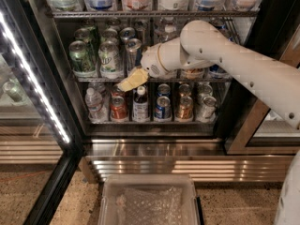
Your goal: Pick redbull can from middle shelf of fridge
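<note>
The fridge [154, 146] stands open, with a white LED strip [35, 83] on its left frame. The middle shelf [93, 79] holds green cans [79, 56] on the left and slim tall cans. A slim silver-topped can, most likely the redbull can [133, 50], stands in the middle lane. Its colours are hard to make out. My gripper [132, 80], with yellowish tips, hangs at the shelf's front edge just below and in front of that can. The white arm [220, 55] reaches in from the right and hides the shelf's right lanes.
The lower shelf holds short cans [162, 107], a dark bottle [140, 102] and a water bottle [94, 104]. The top shelf [154, 14] carries bottles. A clear plastic bin [150, 200] sits on the floor in front. A black door post [262, 46] stands at right.
</note>
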Controlling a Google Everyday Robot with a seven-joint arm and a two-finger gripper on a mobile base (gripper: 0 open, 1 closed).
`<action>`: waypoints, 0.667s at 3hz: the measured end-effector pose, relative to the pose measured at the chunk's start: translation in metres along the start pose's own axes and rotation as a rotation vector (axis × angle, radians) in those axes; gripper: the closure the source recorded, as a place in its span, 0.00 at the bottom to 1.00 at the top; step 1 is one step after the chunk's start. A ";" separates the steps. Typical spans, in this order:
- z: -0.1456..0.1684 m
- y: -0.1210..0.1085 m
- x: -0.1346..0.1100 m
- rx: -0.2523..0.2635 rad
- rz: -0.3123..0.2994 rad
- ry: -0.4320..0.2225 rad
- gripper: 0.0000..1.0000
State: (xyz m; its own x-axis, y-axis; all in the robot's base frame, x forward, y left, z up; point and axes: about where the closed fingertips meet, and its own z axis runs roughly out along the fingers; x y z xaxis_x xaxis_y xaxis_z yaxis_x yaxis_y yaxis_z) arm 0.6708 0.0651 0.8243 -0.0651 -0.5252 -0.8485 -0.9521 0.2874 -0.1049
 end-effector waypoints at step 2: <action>0.000 0.000 0.000 0.000 0.000 0.000 0.65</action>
State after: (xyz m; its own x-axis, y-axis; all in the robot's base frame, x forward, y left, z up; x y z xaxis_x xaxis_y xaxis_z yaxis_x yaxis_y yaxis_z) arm 0.6708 0.0652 0.8242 -0.0651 -0.5252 -0.8485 -0.9521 0.2873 -0.1048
